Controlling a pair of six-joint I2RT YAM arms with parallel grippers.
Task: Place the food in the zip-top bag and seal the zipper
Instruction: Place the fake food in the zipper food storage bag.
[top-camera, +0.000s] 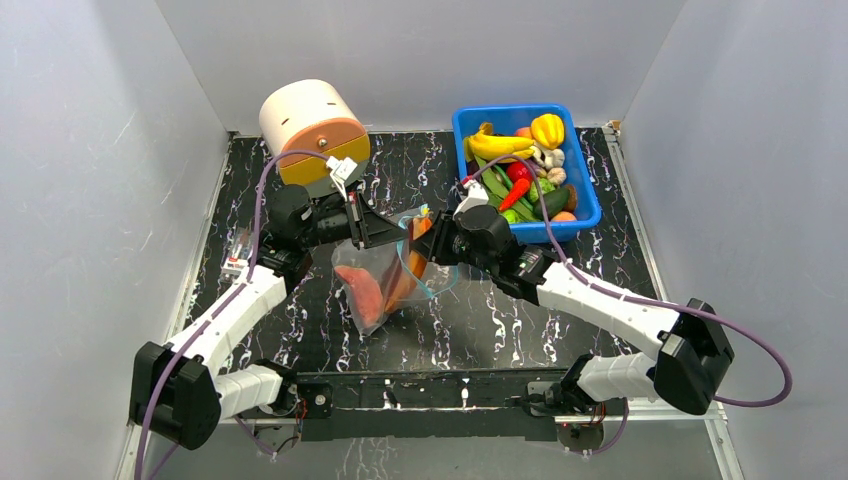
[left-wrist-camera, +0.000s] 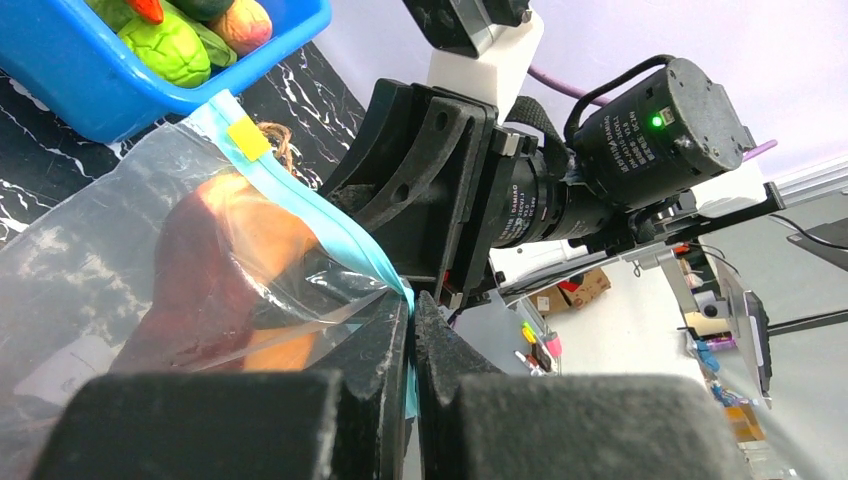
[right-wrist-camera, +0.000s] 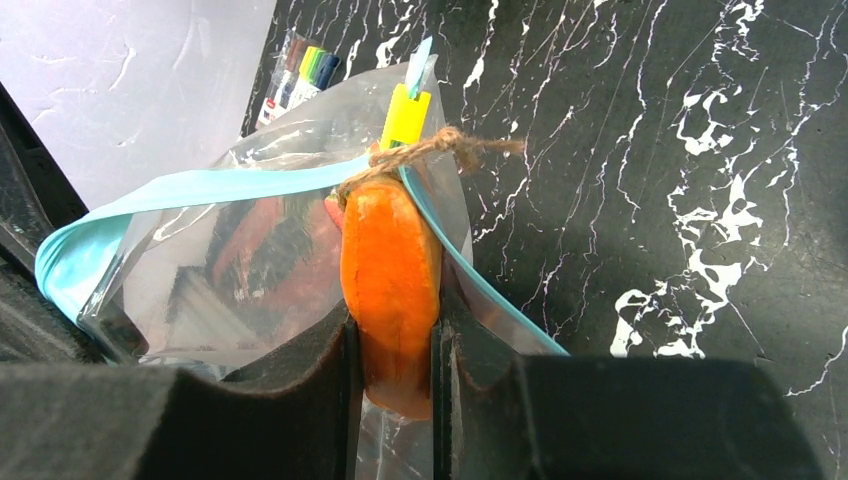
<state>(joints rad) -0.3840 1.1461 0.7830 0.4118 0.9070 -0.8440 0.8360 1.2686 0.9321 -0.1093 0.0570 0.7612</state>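
The zip-top bag (top-camera: 372, 290) stands mid-counter (top-camera: 480, 335) between the arms. The left gripper (left-wrist-camera: 412, 308) is pinched tight on the zipper (left-wrist-camera: 330, 225) at the mouth's left end. The right gripper (right-wrist-camera: 392, 325), jaws narrow, clamps an orange carrot-like food piece (right-wrist-camera: 390, 250) — its long axis runs from the back toward the front, its twine tip seemingly between the two lips. Pushing it left and down falls to the right arm.

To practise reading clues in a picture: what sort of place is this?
Probably a robotics lab test cell: white walls box in a marbled tabletop, the left arm and right arm are mounted at its edge, toy food fills a blue bin.
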